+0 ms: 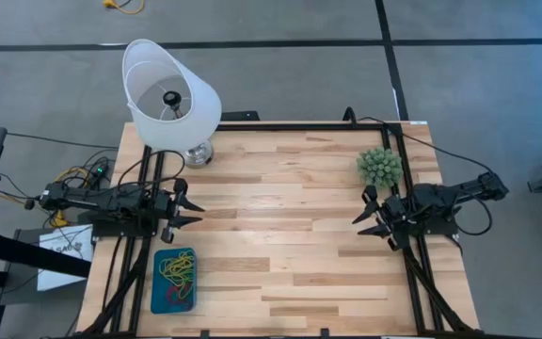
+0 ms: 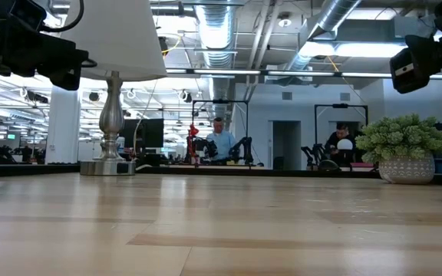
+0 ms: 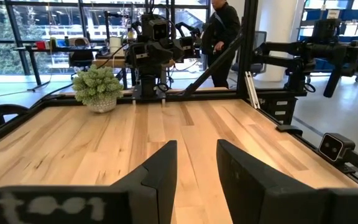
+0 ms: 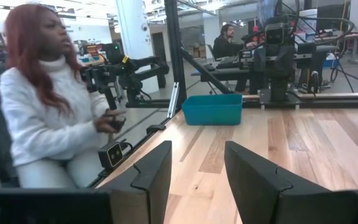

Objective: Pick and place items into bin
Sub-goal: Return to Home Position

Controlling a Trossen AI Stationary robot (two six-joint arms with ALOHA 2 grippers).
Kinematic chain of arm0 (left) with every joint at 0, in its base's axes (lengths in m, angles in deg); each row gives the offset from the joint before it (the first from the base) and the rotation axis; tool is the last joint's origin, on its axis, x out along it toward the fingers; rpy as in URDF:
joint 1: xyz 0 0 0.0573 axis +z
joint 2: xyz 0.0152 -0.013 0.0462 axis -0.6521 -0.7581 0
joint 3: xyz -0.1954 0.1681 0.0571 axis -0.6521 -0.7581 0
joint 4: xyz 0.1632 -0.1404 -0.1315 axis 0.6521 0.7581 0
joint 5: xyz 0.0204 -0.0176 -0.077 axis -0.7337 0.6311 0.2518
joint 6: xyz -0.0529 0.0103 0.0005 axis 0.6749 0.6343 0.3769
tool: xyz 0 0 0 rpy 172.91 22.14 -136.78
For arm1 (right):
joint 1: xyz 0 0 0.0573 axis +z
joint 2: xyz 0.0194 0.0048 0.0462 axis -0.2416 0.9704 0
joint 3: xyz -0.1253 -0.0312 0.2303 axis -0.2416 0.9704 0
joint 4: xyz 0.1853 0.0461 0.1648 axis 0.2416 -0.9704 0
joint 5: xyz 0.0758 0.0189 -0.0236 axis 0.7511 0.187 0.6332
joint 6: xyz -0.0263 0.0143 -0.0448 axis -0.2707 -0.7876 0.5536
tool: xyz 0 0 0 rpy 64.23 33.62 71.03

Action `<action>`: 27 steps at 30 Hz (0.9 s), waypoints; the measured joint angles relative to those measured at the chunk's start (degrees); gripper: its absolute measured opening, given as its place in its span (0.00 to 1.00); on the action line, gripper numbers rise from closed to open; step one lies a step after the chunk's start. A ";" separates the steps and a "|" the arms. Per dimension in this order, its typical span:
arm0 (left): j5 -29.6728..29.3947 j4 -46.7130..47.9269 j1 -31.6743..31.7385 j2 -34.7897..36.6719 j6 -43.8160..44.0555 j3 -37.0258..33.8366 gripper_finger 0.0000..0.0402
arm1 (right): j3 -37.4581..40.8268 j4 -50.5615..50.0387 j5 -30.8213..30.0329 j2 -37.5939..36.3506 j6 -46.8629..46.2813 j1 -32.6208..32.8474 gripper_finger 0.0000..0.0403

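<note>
- The thin red, yellow and green rubber-band loops (image 1: pixel 177 268) lie heaped inside the shallow teal-blue rectangular bin (image 1: pixel 154 282). None show outside it, so collecting looks finished.
- Your left pincer (image 1: pixel 196 213) hovers near the bin, released and holding nothing; I judge it parked clear of it.
- Your right pincer (image 1: pixel 363 213) hangs well apart from the bin, across the pale wooden table (image 1: pixel 280 254), likewise released and empty.

high: overhead, straight down | low: surface-level | wrists: opposed, sharing table (image 3: pixel 185 124)
</note>
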 joint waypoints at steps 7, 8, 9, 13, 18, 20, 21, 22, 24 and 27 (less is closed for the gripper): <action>0.00 0.02 0.00 0.00 0.01 0.00 0.26 | 0.00 0.00 0.00 0.00 0.00 0.00 0.35; 0.00 0.02 0.00 0.00 0.00 0.00 0.26 | 0.00 0.00 0.00 0.00 0.00 0.00 0.35; 0.00 0.02 0.00 0.00 0.01 0.01 0.26 | 0.00 0.00 0.00 0.00 0.00 0.00 0.35; 0.00 0.02 0.00 0.00 0.02 0.02 0.26 | 0.00 0.00 0.00 0.00 0.00 0.00 0.35; 0.00 0.04 0.00 0.00 0.02 0.01 0.26 | 0.00 0.00 0.00 0.00 0.00 0.00 0.35; 0.00 0.04 0.00 0.00 0.02 0.01 0.26 | 0.00 0.00 0.00 0.00 0.00 0.00 0.35; 0.00 0.02 0.00 0.00 0.02 0.02 0.26 | 0.00 0.00 0.00 0.00 0.00 0.00 0.35; 0.00 0.04 0.00 0.00 0.02 0.02 0.26 | 0.00 0.00 0.00 0.00 0.00 0.00 0.35; 0.00 0.04 0.00 0.00 0.02 0.01 0.26 | 0.00 0.00 0.00 0.00 0.00 0.00 0.35; 0.00 0.04 0.00 0.00 0.02 0.02 0.26 | 0.00 0.00 0.00 0.00 0.00 0.00 0.34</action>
